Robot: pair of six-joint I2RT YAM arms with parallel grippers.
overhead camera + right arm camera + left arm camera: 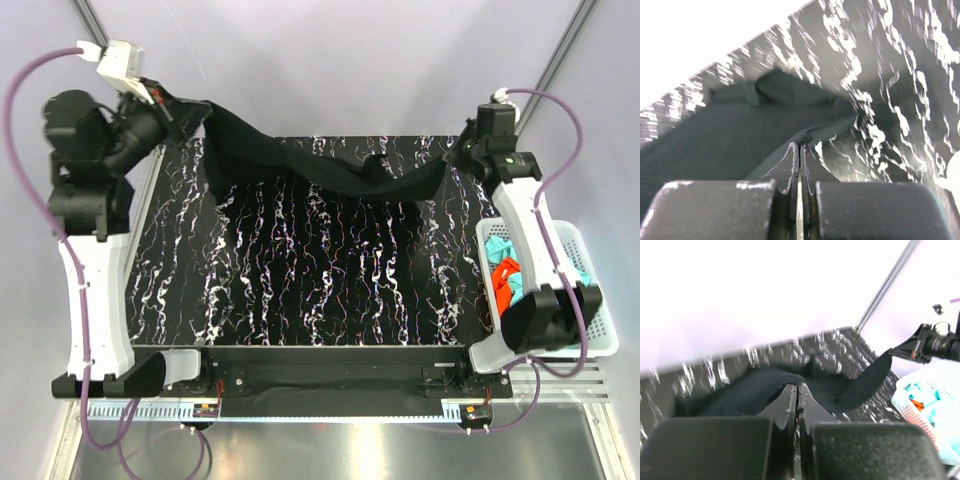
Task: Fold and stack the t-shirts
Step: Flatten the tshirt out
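Basket (603, 338), near right: holds a turquoise shirt (499, 249) and an orange-red shirt (508, 273), unfolded, awaiting their turn.
Table (300, 290): marbled black top.
Black t-shirt (300, 168), far edge: strung between both arms and sagging midway, probably stretched for laying flat.
Left gripper (798, 390), right gripper (800, 150): each clenched on one end of the black t-shirt.

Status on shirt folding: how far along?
Nothing folded or stacked yet on the marbled black table. In hand: large black cloth t-shirt stretched between left gripper and right gripper, both shut on it. Left: folding it, plus turquoise shirts and orange-red shirt in white lattice basket.
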